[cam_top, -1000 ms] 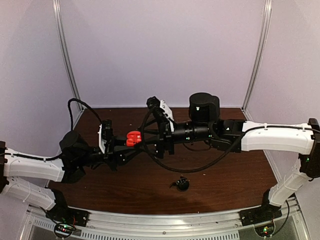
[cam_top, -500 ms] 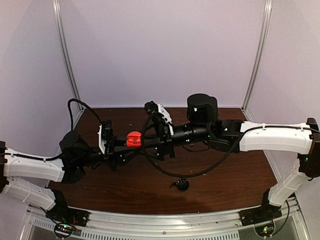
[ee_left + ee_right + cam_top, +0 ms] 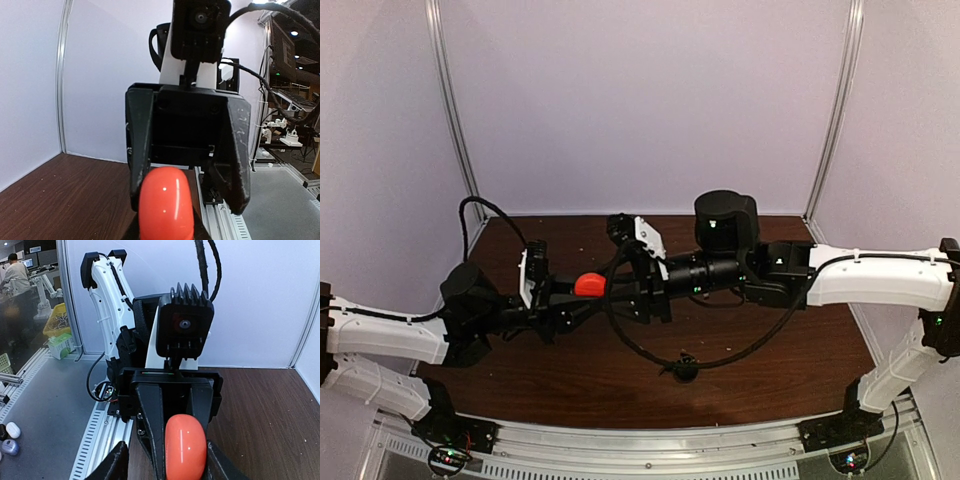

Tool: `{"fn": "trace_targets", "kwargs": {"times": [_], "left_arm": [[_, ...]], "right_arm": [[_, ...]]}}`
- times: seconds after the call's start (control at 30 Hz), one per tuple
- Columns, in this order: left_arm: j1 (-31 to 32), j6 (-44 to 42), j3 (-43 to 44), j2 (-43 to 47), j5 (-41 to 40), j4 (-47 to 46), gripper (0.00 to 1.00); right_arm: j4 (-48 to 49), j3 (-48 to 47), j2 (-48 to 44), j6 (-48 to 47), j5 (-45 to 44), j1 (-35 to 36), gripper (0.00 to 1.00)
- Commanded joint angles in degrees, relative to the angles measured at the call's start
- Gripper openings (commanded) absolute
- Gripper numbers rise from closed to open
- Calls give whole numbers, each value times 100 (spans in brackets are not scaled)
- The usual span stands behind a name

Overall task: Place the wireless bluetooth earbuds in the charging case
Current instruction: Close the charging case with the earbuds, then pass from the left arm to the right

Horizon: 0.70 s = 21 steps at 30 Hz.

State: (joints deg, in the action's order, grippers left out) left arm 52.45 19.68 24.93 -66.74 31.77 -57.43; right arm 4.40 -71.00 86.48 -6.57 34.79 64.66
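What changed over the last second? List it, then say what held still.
The right pincer partly closed around the red-orange case, which now reads as one rounded shape rather than two lobes. The right arm's cable loop sagged lower. The left pincer, gripping the case, and the small black item on the table barely moved.

Left arm (image 3: 390, 340) and right arm (image 3: 880, 275) reaching inward, left pincer (image 3: 578, 287) clamped, right pincer (image 3: 608, 284) half open
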Motion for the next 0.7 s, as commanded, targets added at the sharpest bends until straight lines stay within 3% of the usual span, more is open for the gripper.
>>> {"fn": "trace_targets", "kwargs": {"times": [0.0,0.17,0.23,0.3,0.43,0.67], "left_arm": [[-85,159,205,79,-392,-117,0],[-85,103,197,39,-453,34,4],[-85,55,188,-18,-452,76,4],[-85,-55,190,-48,-417,163,4],[-79,-515,203,92,-477,589,3],[-2,-1294,305,393,-1638,1352,5]], "right_arm": [[-493,-63,-123,-227,-144,180,46],[-517,-4,-229,-236,-451,153,50],[-453,98,-315,-81,-456,42,68],[-65,276,-458,154,-358,-145,74],[231,406,-639,739,-384,-441,77],[315,243,-412,1861,-901,-439,79]]}}
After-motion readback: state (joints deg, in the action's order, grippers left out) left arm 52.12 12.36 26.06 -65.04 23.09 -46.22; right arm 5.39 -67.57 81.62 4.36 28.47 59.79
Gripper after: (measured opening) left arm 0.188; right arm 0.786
